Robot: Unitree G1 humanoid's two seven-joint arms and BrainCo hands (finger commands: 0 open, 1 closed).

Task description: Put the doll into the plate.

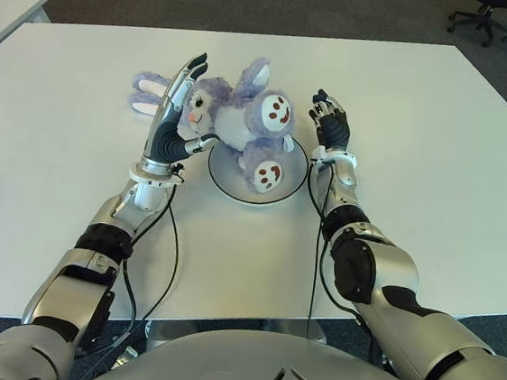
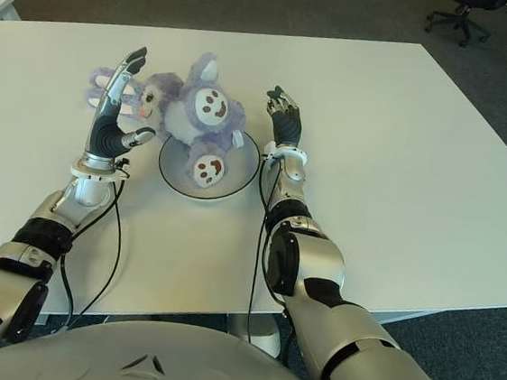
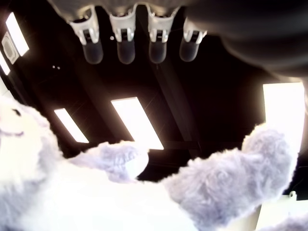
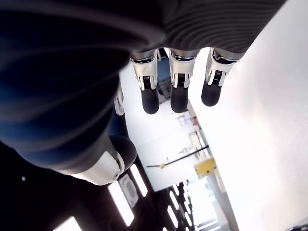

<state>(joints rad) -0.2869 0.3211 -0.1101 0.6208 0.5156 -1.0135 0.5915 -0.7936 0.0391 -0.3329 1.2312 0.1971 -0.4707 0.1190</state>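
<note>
Bare table (image 1: 438, 155) open all around, doll (image 1: 243, 121) filling plate (image 1: 227, 180), robot hands flanking closely

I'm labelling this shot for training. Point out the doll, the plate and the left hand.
doll (image 1: 243, 116), left eye view, on its furry belly.
plate (image 1: 227, 180), left eye view, on its bare near rim.
left hand (image 1: 173, 113), left eye view, on the palm.

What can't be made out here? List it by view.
- Eye views: the doll covers much of the plate, so how fully it sits inside is unclear.
- Left eye view: the left hand hides part of the doll's face.
- Right wrist view: the right hand fills the frame; no doll or plate visible.
</note>
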